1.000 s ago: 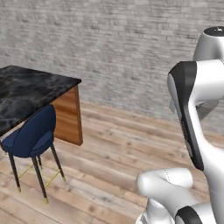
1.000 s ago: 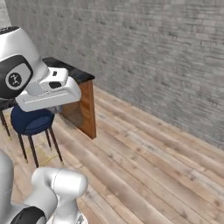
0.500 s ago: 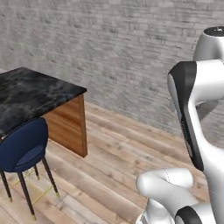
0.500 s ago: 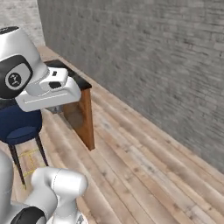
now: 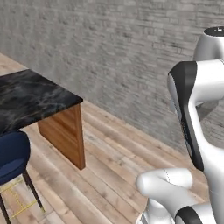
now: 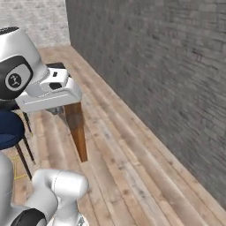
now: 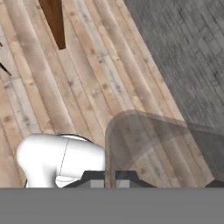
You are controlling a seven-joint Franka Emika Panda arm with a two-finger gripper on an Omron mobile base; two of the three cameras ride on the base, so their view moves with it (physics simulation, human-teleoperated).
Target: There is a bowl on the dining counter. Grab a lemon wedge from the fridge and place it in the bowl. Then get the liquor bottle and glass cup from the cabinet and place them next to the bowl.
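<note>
stool: the blue stool point(image 5: 11, 159) sits at the far left edge, nearer the frame edge than a second ago
dining counter: the dining counter point(image 5: 30, 98) has slid left across both base views; its wooden end point(image 5: 65, 133) now stands left of centre
cause: the whole scene shifted, so the base is turning or driving, not the furniture
wall: the grey brick wall point(image 5: 131, 57) takes more of the view
gripper: the gripper point(image 7: 110, 180) is closed, fingertips slightly apart, holding a see-through grey object
task: bowl, fridge and lemon wedge are not located yet; judged still in transit
</note>
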